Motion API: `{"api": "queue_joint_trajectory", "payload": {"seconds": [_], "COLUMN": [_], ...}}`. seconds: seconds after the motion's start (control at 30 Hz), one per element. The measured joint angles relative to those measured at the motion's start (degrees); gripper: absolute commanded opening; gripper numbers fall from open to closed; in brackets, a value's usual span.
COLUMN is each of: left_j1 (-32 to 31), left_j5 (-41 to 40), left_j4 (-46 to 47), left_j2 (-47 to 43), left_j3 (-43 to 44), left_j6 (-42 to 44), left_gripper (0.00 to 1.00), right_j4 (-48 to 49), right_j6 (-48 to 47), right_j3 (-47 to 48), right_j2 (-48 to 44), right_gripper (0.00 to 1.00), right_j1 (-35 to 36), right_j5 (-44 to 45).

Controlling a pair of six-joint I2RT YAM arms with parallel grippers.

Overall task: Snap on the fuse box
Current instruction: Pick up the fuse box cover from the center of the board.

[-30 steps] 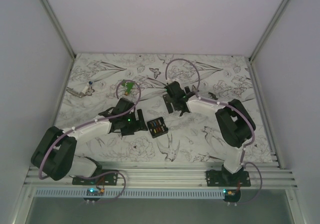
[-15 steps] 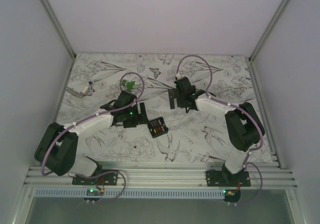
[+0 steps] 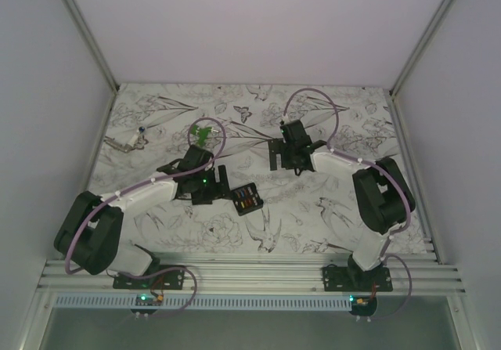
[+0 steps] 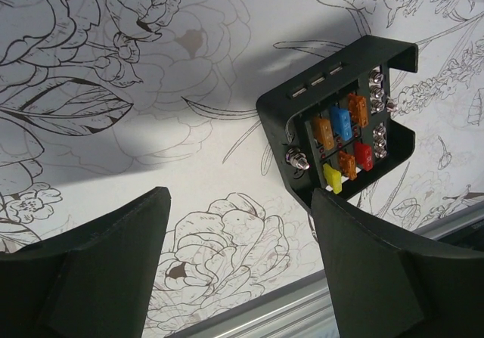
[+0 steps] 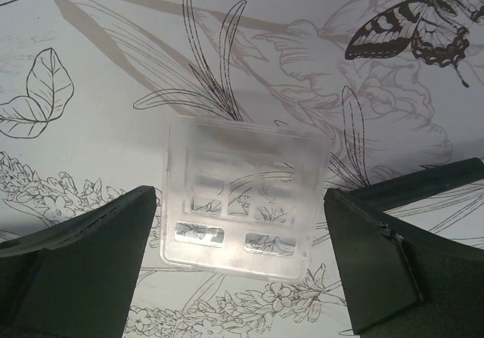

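Right hand (image 3: 344,166) has turned almost in place and left arm (image 3: 141,197) has barely moved, while the fuse box (image 3: 247,200) is unmoved at mid-surface (image 3: 313,225) between them. Left fingers (image 4: 98,262) are released, wide and empty, the box just beyond them; right fingers (image 5: 76,255) are released, a clear lid (image 5: 242,190) lying between them. Fuse box: black, square, uncovered, with orange, blue, red and yellow fuses showing.
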Motion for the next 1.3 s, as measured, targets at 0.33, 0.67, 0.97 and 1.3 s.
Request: {"api": "queue_joint_trajectory", "payload": {"seconds": [0.33,0.67,0.97,1.3], "left_j1": [-1.38,-3.15,-10.08,-21.16], "left_j5": [0.15,-1.09,-8.13,-22.25], "left_j4": [-0.02,-0.44,-4.81,-10.99], "left_j2": [-0.33,-1.92,-2.38,4.5], "left_j3": [-0.76,-1.25,0.28,13.75], "left_j6": [-0.9,-1.51,-1.55,-0.66], "left_gripper": [0.81,0.84,0.92,1.0], "right_j4": [-1.79,-5.68,-6.62,-6.86], "right_j6": [1.31,1.36,1.36,1.27], "right_j3": [0.96,4.42,4.09,-3.91], "right_j2": [3.82,5.92,5.35,-6.34], "right_gripper": [1.0,1.0,0.84,0.88], "right_j1": [0.76,3.58,3.85,3.8], "right_j5": [0.76,6.03,6.78,8.37]}}
